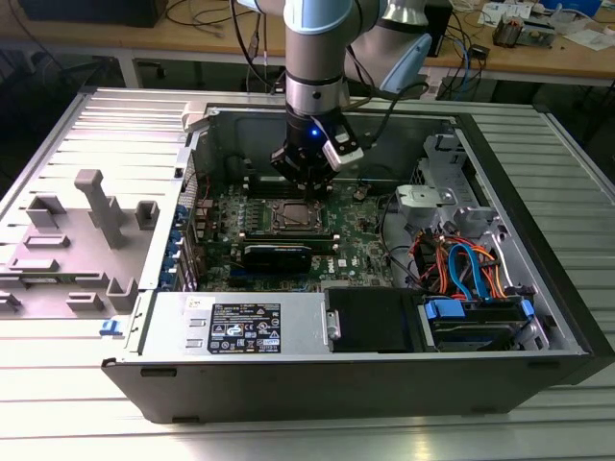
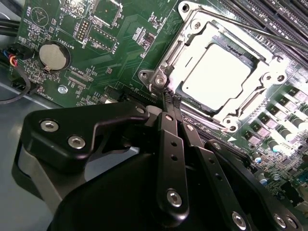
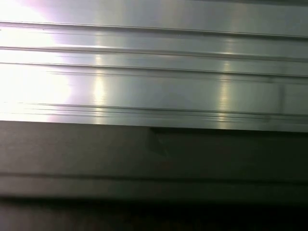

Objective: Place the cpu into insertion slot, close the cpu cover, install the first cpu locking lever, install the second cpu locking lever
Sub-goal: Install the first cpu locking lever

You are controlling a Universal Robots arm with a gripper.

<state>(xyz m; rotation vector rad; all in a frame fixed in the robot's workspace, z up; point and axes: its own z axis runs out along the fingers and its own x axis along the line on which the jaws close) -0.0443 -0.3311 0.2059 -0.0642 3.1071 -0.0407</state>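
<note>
The gripper (image 1: 309,184) hangs low inside the open computer case (image 1: 538,288), just above the insertion slot (image 1: 291,215). Room over the slot is open from above (the case has no lid on it). Memory slots (image 2: 269,24) flank it closely, and cables (image 1: 461,269) crowd the exterior view's right.

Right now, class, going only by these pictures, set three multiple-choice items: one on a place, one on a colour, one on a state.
1. Where is the end effector?
A. Low over the motherboard, beside the socket
B. Over the drive cables
C. Outside the case

2. What colour is the motherboard?
A. Blue
B. Green
C. Red

3. What state is the cpu in?
A. Lying on the grey tray
B. Held up in the end effector
C. Seated in the insertion slot, the cpu cover framing it

Key: 1 A, its tips sit by the socket's corner in the second wrist view; 2 B, the board is green; 3 C, its silver top shows through the cover's cut-out.
</note>
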